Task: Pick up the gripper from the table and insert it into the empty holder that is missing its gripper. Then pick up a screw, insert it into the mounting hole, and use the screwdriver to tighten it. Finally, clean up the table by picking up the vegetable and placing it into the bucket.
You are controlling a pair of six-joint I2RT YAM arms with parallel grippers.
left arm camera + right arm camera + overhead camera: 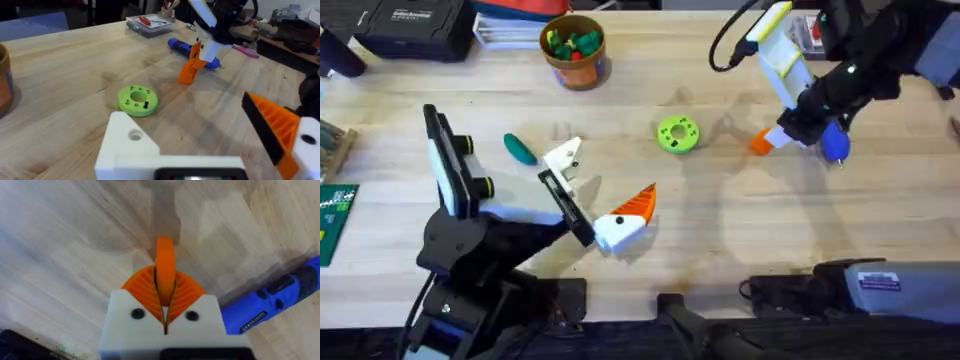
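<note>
**Right gripper (778, 136) clamped on the gripper (760, 144); left gripper (611, 170) spread apart**

Left gripper sits by the bench's near edge, left of middle. One side carries an orange pad (277, 127); the other is the bare white holder (563, 158), mounting hole visible. The vegetable (520, 149) lies just beyond the holder, toward the left edge. Lime-green disc (677, 133) mid-bench. Further right, the right gripper pinches the gripper upright, tip touching the bench, the screwdriver (835, 143) lying just beside it. The bucket (574, 50) stands at the far edge, holding green and orange toy pieces.
</note>
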